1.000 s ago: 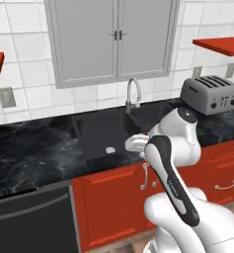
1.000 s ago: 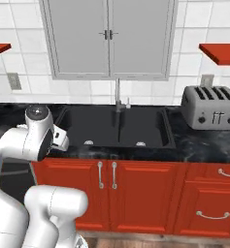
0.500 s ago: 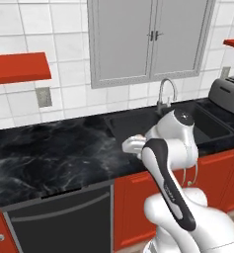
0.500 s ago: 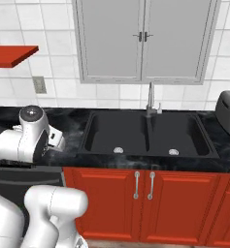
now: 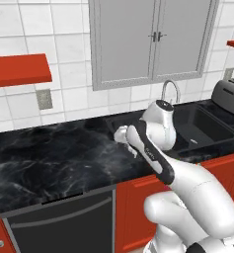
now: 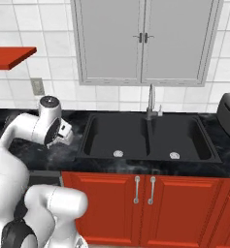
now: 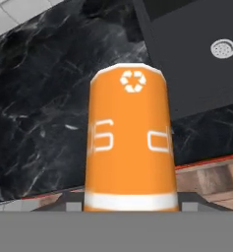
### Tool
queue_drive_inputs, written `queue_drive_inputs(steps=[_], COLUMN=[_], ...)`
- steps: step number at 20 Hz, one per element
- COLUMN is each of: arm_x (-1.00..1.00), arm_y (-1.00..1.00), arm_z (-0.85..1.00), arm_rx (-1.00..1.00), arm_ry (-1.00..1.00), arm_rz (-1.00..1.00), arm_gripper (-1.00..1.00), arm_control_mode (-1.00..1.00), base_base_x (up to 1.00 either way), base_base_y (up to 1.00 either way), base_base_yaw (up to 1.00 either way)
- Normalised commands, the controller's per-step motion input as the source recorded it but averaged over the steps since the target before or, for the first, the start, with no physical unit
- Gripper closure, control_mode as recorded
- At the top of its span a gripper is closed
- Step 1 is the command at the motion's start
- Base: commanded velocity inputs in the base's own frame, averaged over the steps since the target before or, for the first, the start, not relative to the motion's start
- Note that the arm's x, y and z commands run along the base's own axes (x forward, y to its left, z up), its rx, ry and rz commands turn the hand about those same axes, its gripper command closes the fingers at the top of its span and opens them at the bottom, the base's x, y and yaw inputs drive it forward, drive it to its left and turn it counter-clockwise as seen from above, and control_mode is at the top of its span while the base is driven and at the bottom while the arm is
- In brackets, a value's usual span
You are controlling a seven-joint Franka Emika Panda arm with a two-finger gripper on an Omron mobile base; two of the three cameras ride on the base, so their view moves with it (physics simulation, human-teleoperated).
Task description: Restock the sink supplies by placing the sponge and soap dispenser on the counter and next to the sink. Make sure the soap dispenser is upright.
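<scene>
The soap dispenser [image 7: 130, 142], an orange bottle with a white recycling mark, stands close in the hand view, and my gripper [image 7: 130, 206] is shut on it. Below it lie the counter [image 7: 44, 113], black with white veins, and a corner of the sink [image 7: 196, 59] with a silver drain. In the left base view my gripper [image 5: 122, 135] hangs over the counter [image 5: 54, 158], just left of the sink [image 5: 202, 129]. The right base view places the gripper [image 6: 66, 133] left of the sink [image 6: 148, 138]. The sponge is out of view.
A curved chrome faucet [image 5: 170, 92] rises behind the sink, and a grey toaster [image 5: 228, 97] stands at the counter's right end. Grey wall cabinets [image 6: 140, 41] and a red shelf [image 5: 17, 69] hang above. A black dishwasher front [image 5: 64, 222] sits under the counter.
The base has driven left, so the sink, faucet and toaster have slid right in both base views. The arm has changed its pose, with the bottle still held.
</scene>
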Motion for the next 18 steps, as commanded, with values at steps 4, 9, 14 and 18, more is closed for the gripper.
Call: queue_drive_inputs(steps=[4, 9, 14, 18], arm_x=[0.88, 0.58, 0.33, 0.01], arm_y=[0.33, -0.04, 0.00, 0.09], arm_z=[0.00, -0.12, -0.37, -0.37], arm_rx=[0.02, 0.26, 0.27, 0.16], arm_ry=[0.41, 0.43, 0.30, 0.25], arm_rz=[-0.17, -0.21, -0.19, -0.17], arm_gripper=[1.00, 1.00, 1.00, 1.00], arm_control_mode=[-1.00, -1.00, -1.00, -1.00], base_base_x=[0.00, 0.00, 0.00, 0.00], base_base_y=[0.00, 0.00, 0.00, 0.00], base_base_yaw=[0.00, 0.00, 0.00, 0.00])
